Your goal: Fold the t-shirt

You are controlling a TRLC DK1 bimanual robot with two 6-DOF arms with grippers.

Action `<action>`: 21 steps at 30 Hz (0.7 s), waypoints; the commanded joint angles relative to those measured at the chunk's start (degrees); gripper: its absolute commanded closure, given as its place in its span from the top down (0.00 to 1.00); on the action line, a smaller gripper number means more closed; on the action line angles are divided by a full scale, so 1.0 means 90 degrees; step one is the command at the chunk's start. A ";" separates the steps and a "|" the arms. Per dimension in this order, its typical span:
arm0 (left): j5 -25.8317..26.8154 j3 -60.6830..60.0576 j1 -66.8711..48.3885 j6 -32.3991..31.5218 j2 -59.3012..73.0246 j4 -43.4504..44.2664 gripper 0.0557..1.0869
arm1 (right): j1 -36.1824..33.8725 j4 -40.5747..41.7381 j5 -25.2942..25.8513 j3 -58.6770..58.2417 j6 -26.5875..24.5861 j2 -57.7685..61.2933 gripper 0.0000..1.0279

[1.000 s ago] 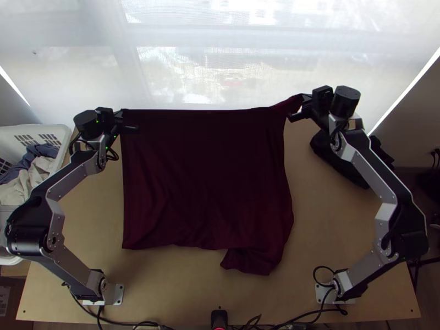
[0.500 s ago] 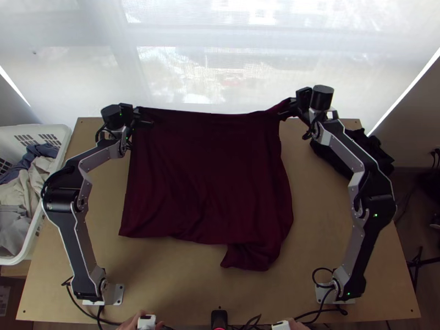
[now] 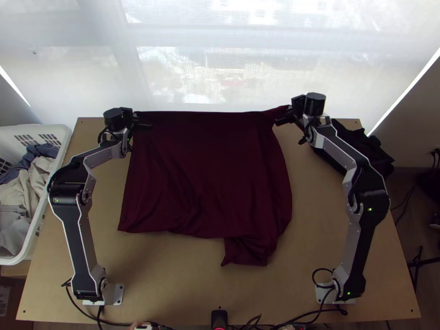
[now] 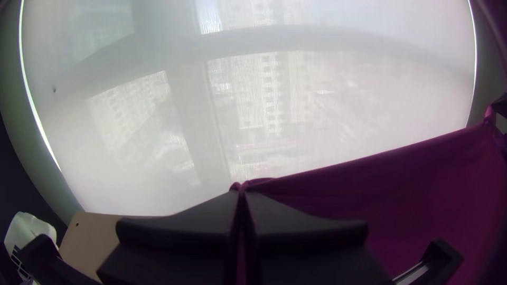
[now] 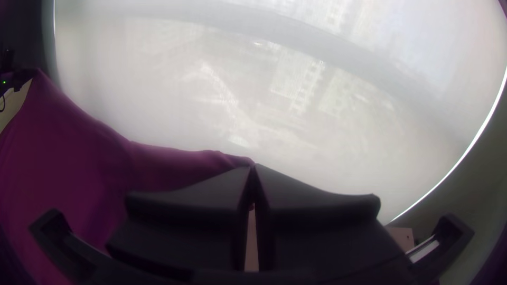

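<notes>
The dark red t-shirt [image 3: 206, 170] hangs stretched between both grippers, its upper edge nearly straight and its lower part on the table, with a bunched flap at the lower right. At its upper left corner is my left gripper [image 3: 142, 122]; my right gripper [image 3: 283, 116] is at the upper right corner. In the left wrist view my left gripper [image 4: 241, 191] is shut on a pinch of the shirt [image 4: 422, 179]. My right gripper [image 5: 253, 168] in the right wrist view is shut on the other corner of the shirt [image 5: 68, 153].
A white basket [image 3: 65, 144] of clothes stands at the left edge of the table [image 3: 165, 275]. Black cloth [image 3: 357, 144] lies at the back right. Behind the table hangs a white curtain [image 3: 247, 71]. A hand shows at the near edge.
Both grippers have moved, the left one rightward and the right one leftward and slightly nearer. The shirt's lower edge has shifted a little up the picture.
</notes>
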 commanded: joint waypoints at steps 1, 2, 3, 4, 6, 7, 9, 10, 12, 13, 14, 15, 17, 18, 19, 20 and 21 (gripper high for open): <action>-0.0005 -0.0735 0.0028 -0.0086 -0.0446 0.0067 0.03 | 0.0014 0.0047 0.0033 -0.0811 0.0122 -0.0492 0.03; 0.0015 -0.0891 -0.0001 -0.0086 -0.0553 0.0067 0.03 | 0.0023 0.0047 0.0033 -0.0957 0.0122 -0.0590 0.03; 0.0044 -0.1018 -0.0020 -0.0106 -0.0661 0.0077 0.03 | 0.0043 0.0047 0.0024 -0.1084 0.0161 -0.0707 0.03; 0.0054 -0.1155 -0.0040 -0.0165 -0.0758 0.0077 0.03 | 0.0053 0.0057 0.0024 -0.1211 0.0200 -0.0824 0.03; 0.0103 -0.1438 -0.0118 -0.0204 -0.1012 0.0077 0.03 | 0.0072 0.0057 0.0024 -0.1446 0.0317 -0.1049 0.03; 0.0132 -0.1575 -0.0157 -0.0253 -0.1149 0.0077 0.03 | 0.0092 0.0057 0.0024 -0.1563 0.0366 -0.1166 0.03; 0.0171 -0.1829 -0.0255 -0.0331 -0.1403 0.0077 0.03 | 0.0111 0.0067 0.0024 -0.1797 0.0435 -0.1400 0.03; 0.0171 -0.1955 -0.0304 -0.0350 -0.1510 0.0067 0.03 | 0.0131 0.0077 0.0014 -0.1905 0.0444 -0.1508 0.03; 0.0171 -0.2200 -0.0382 -0.0370 -0.1735 0.0067 0.03 | 0.0150 0.0077 0.0004 -0.2100 0.0483 -0.1713 0.03; 0.0171 -0.2327 -0.0411 -0.0379 -0.1832 0.0067 0.03 | 0.0160 0.0077 0.0004 -0.2198 0.0523 -0.1830 0.03; 0.0171 -0.2434 -0.0431 -0.0389 -0.1940 0.0067 0.03 | 0.0160 0.0077 -0.0006 -0.2315 0.0562 -0.1947 0.03; 0.0171 -0.2532 -0.0440 -0.0409 -0.2028 0.0067 0.03 | 0.0170 0.0077 -0.0025 -0.2432 0.0610 -0.2064 0.03; 0.0171 -0.2756 -0.0440 -0.0467 -0.2233 0.0067 0.03 | 0.0180 0.0077 -0.0045 -0.2676 0.0640 -0.2299 0.03; 0.0171 -0.2864 -0.0431 -0.0487 -0.2331 0.0067 0.03 | 0.0189 0.0077 -0.0054 -0.2793 0.0640 -0.2406 0.03; 0.0171 -0.2981 -0.0431 -0.0497 -0.2448 0.0067 0.03 | 0.0199 0.0077 -0.0064 -0.2901 0.0640 -0.2504 0.03; 0.0171 -0.3108 -0.0421 -0.0506 -0.2565 0.0067 0.03 | 0.0199 0.0077 -0.0074 -0.2998 0.0640 -0.2601 0.03; 0.0171 -0.3225 -0.0392 -0.0536 -0.2672 0.0067 0.03 | 0.0189 0.0077 -0.0084 -0.3086 0.0650 -0.2689 0.03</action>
